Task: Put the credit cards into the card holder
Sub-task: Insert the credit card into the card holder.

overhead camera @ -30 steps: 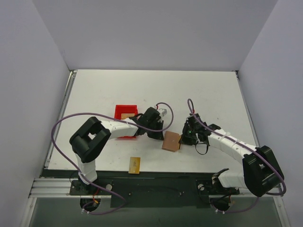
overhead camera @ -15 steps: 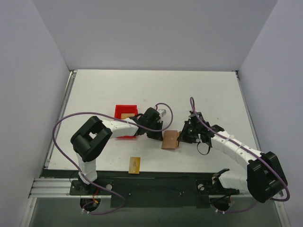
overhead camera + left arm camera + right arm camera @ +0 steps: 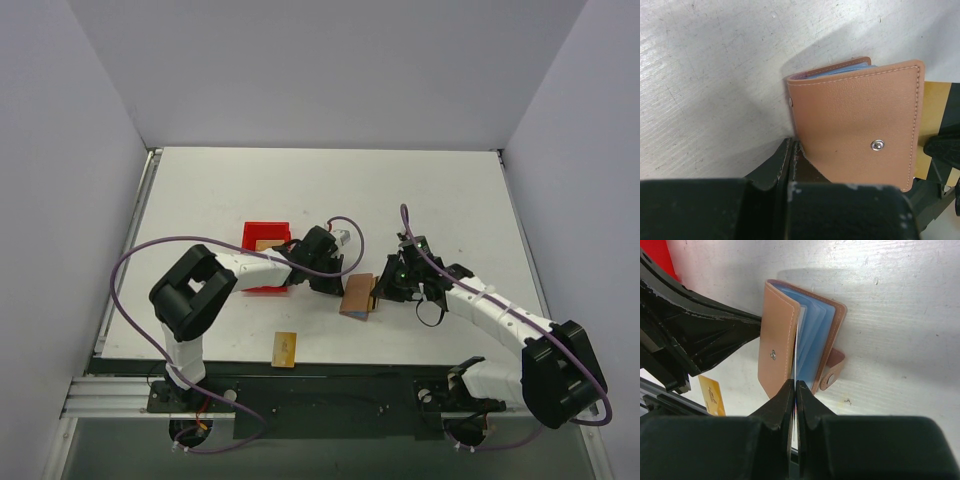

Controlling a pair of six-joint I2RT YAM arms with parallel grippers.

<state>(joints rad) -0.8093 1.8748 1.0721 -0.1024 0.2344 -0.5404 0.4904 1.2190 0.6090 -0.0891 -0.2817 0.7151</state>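
The left gripper [image 3: 791,155], fingers pressed together, is resting against the brown wallet [image 3: 855,130], which is sitting partly open on the white table [image 3: 440,200] between the arms. The right gripper [image 3: 795,390] is clamping a yellow card [image 3: 936,102] edge-on at the wallet's blue sleeves. Another card [image 3: 285,348] is lying near the front edge.

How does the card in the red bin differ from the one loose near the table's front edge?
The bin card lies inside the red bin, long side across; the loose card lies on bare table, long side front-to-back. The bin card looks duller tan, the loose card brighter gold. Both lie flat, ungripped.
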